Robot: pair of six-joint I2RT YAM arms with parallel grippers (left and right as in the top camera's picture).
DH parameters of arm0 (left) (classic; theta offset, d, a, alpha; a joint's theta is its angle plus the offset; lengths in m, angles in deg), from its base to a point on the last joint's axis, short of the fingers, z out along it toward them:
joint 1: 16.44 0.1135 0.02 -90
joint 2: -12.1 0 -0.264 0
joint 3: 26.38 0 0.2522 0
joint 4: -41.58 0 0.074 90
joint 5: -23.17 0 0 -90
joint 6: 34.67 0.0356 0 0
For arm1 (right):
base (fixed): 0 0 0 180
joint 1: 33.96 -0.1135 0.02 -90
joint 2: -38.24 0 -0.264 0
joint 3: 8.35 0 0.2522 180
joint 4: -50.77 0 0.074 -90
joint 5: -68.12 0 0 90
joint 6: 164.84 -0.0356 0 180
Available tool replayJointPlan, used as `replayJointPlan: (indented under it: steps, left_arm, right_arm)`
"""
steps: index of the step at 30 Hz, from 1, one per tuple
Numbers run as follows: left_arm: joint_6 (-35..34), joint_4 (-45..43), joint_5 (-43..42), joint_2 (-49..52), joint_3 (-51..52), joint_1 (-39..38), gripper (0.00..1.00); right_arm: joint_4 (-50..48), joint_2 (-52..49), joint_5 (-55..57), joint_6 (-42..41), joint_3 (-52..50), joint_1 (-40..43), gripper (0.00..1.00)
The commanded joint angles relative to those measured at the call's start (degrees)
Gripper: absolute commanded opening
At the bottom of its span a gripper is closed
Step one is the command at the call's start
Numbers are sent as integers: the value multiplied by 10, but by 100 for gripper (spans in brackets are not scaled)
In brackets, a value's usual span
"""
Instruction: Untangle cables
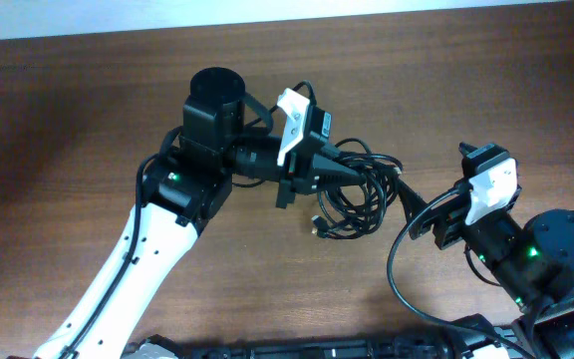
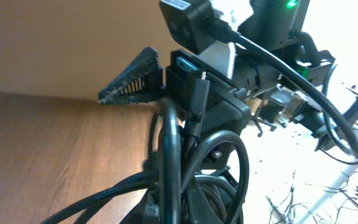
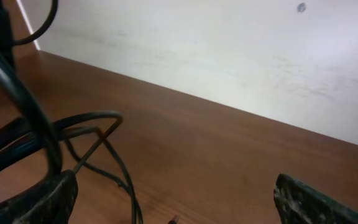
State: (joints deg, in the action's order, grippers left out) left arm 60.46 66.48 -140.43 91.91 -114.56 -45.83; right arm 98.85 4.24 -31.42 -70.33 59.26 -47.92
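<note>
The cables are thin black cords bunched in loose loops at the table's middle, with a small plug end at the lower left of the bunch. My left gripper reaches into the bunch from the left. In the left wrist view its jaws are shut on several cable strands that loop over them. My right gripper is just right of the bunch, open and empty. In the right wrist view its fingers stand wide apart, and cable loops lie at the left, beside the left finger.
The brown wooden table runs to a pale wall at the back. The right arm's thick fixed wire curves along the table at the lower right. The right gripper's body takes up the upper middle and right of the left wrist view, close ahead.
</note>
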Motion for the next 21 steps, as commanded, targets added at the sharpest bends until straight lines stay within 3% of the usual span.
replayJointPlan:
  steps: [1, 5, 21]
  left_arm:
    - [12, -3, 34, -14, -7, 1, 0]
    - [12, -1, 77, -14, -7, 8, 0]
    - [12, -4, -59, -14, -7, 24, 0]
  right_arm:
    - [7, 1, -44, -5, 5, 1, 100]
    - [10, 1, -80, -5, 5, 1, 100]
    - [-39, 1, -85, -5, 5, 1, 99]
